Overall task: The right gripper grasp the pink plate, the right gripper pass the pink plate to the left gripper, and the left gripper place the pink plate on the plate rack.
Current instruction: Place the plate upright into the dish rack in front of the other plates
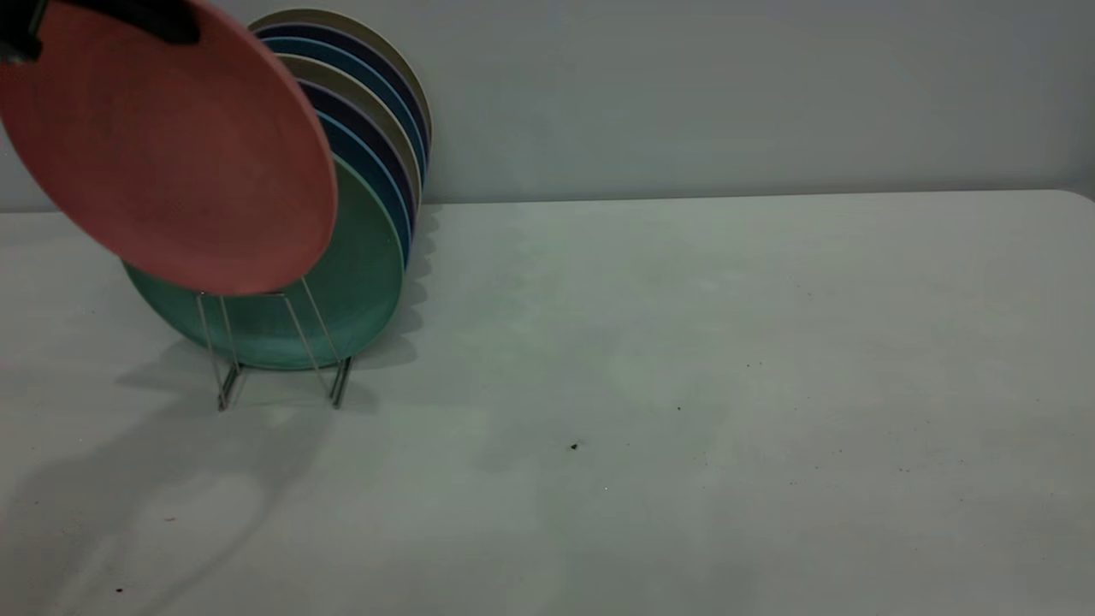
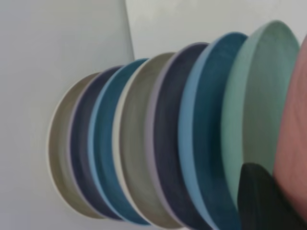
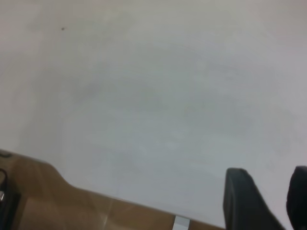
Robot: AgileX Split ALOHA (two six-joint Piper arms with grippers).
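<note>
Nearest the exterior camera lies the bare grey tabletop (image 1: 684, 411), speckled with a few dark crumbs. Behind it, at the left, the pink plate (image 1: 171, 154) hangs tilted in the air, its lower rim just above the front loops of the plate rack (image 1: 282, 359) and in front of the green plate (image 1: 359, 282) that already stands there. The left gripper (image 1: 167, 19) pinches the pink plate at its upper rim; in the left wrist view one black finger (image 2: 261, 199) lies against the plate's face, so the fingers are pressed onto the rim with the plate between them. The pink plate is not yet seated in the rack.

The plate looks like stiff, light matte plastic with a low raised rim. By my judgement it will not bend or break easily, but held at one edge point it can swing or pivot, and its smooth face may slip. The rim is the sensible place to hold, as now, leaving the lower edge free to drop between the wires.

Farther back, blue, dark and cream plates (image 1: 385, 111) fill the rack toward the wall (image 1: 727, 85).

The right gripper (image 3: 266, 201) sits apart over empty tabletop, its fingers spread and holding nothing.
</note>
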